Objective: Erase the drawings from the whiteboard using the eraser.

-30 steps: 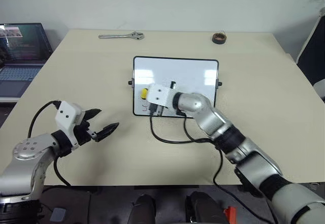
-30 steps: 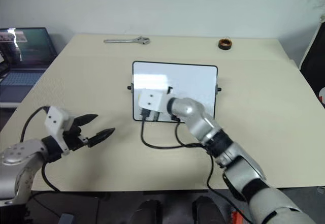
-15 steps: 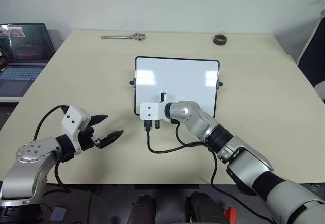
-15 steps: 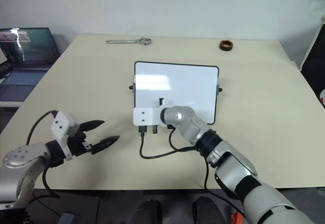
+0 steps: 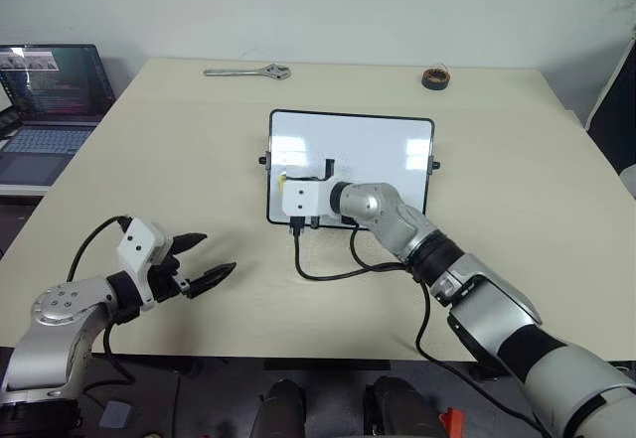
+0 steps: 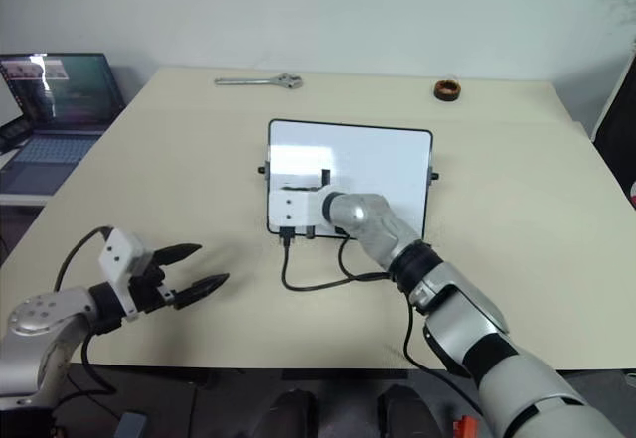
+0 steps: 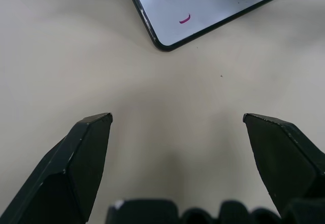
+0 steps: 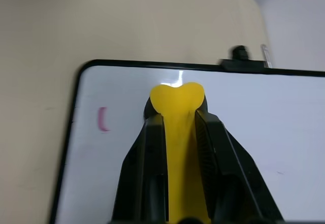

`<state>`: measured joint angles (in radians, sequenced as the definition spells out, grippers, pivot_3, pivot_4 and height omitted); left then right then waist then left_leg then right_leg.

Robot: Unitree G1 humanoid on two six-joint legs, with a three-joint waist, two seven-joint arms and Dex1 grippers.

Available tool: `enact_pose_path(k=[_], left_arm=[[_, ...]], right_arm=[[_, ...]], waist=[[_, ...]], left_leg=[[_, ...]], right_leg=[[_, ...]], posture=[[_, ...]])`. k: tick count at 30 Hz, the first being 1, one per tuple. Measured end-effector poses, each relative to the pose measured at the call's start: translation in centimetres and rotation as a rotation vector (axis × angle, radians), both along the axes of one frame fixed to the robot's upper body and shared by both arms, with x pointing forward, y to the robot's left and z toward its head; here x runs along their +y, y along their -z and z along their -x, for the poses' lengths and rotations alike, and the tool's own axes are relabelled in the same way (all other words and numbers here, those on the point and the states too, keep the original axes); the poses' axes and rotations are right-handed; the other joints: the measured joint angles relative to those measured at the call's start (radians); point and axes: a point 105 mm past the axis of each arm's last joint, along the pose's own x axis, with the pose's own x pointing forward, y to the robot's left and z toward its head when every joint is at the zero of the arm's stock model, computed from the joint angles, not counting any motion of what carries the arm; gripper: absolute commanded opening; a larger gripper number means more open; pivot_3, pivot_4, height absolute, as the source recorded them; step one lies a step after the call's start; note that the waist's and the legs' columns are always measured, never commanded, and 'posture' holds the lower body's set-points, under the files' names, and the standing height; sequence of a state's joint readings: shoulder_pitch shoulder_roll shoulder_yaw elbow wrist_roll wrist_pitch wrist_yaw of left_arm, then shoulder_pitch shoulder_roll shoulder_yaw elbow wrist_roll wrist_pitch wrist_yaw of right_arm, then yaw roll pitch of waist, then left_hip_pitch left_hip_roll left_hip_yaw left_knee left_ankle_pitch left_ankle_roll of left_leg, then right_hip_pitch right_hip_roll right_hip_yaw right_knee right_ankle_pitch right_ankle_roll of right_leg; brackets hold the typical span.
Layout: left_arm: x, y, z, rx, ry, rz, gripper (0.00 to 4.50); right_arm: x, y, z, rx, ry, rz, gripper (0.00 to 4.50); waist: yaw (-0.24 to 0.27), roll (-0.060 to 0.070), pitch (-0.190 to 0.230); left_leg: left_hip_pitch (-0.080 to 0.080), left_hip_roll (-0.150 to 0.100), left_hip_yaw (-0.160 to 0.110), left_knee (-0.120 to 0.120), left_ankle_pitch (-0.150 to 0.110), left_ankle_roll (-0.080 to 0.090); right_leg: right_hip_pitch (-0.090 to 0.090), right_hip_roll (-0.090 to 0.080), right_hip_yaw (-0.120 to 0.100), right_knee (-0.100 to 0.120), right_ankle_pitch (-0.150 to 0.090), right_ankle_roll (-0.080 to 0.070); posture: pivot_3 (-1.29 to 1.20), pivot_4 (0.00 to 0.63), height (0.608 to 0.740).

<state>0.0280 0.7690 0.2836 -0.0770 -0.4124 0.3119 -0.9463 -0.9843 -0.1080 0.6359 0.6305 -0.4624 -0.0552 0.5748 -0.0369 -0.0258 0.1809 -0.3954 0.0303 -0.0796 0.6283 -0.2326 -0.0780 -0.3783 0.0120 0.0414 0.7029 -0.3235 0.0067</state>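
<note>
The left tool (image 5: 204,261) hangs wide open and empty over the desk (image 5: 149,160), well apart from the whiteboard (image 5: 378,145). The right tool (image 8: 177,125) pinches the yellow eraser (image 8: 177,99) on the board; 1 red mark (image 8: 102,119) lies just beside it, toward the board's near edge. Other marks, if any, are hidden.

Eraser (image 8: 177,132) mostly hidden between right gripper (image 8: 175,113) fingers; laptop (image 5: 48,100) cut by frame edge.
</note>
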Motion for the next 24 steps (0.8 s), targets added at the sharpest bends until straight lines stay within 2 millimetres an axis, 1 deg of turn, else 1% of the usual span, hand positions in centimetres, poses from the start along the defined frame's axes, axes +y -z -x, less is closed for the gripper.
enact_pose_path(k=[1, 3, 10, 13, 15, 16, 20, 24], left_arm=[[-0.1, 0.0, 0.0, 0.002, 0.003, 0.0, 4.5], [-0.1, 0.1, 0.0, 0.002, 0.004, 0.0, 4.5], [-0.1, 0.1, 0.0, 0.003, 0.006, 0.001, 4.5], [-0.2, 0.1, 0.0, 0.003, 0.007, 0.001, 4.5], [-0.3, 0.0, -0.1, 0.0, 0.011, 0.001, 4.5], [-0.3, -0.1, -0.2, -0.002, 0.014, 0.001, 4.5], [-0.4, -0.1, -0.2, -0.002, 0.016, 0.001, 4.5], [-0.4, 0.0, -0.2, 0.002, 0.012, 0.002, 4.5]], right_arm=[[0.1, 0.9, 0.7, 0.02, -0.027, 0.034, 0.4], [0.2, 1.4, 1.1, 0.026, -0.042, 0.056, 0.38], [0.2, 1.3, 0.9, 0.012, -0.033, 0.054, 0.33], [0.7, 0.8, 0.7, 0.004, -0.014, 0.008, 0.31], [1.3, 0.6, 0.7, 0.005, -0.009, -0.017, 0.08], [1.4, 0.6, 0.7, 0.006, -0.005, -0.021, 0.04], [1.2, 0.7, 0.6, 0.01, 0.003, -0.018, 0.04], [0.5, 0.6, 0.3, 0.005, 0.009, -0.006, 0.04]], waist=[[0.0, 0.0, 0.0], [0.0, 0.0, 0.0], [0.002, 0.0, 0.0], [0.001, 0.0, 0.0], [0.001, 0.0, 0.0], [0.001, 0.0, 0.0], [0.002, 0.0, 0.0], [0.009, 0.0, 0.0]], left_leg=[[0.0, 0.0, 0.0, 0.0, 0.0, 0.0], [0.001, 0.0, 0.0, 0.0, 0.0, 0.0], [0.001, 0.0, 0.0, 0.0, 0.0, 0.0], [0.001, 0.0, 0.0, 0.0, 0.0, 0.0], [0.001, 0.0, 0.0, 0.0, 0.0, 0.0], [0.001, 0.0, 0.0, 0.0, 0.0, 0.0], [0.0, 0.0, 0.0, 0.0, 0.0, 0.0], [0.0, 0.0, -0.001, 0.0, 0.0, 0.0]], right_leg=[[0.0, 0.0, 0.0, 0.0, 0.0, 0.0], [0.0, 0.0, 0.0, 0.001, 0.0, 0.0], [0.0, 0.0, 0.0, 0.001, 0.0, 0.0], [0.0, 0.0, 0.0, 0.002, 0.0, 0.0], [0.0, 0.001, 0.0, 0.002, 0.0, 0.0], [-0.001, 0.001, 0.0, 0.002, 0.0, 0.0], [-0.001, 0.0, 0.0, 0.002, 0.0, 0.0], [0.0, 0.0, 0.0, 0.002, 0.0, 0.0]], posture=[[0.0, 0.15, 0.74], [0.0, 0.15, 0.74], [0.0, 0.15, 0.74], [0.0, 0.15, 0.74], [0.0, 0.15, 0.74], [0.0, 0.15, 0.74], [0.0, 0.15, 0.74], [0.0, 0.15, 0.74]])
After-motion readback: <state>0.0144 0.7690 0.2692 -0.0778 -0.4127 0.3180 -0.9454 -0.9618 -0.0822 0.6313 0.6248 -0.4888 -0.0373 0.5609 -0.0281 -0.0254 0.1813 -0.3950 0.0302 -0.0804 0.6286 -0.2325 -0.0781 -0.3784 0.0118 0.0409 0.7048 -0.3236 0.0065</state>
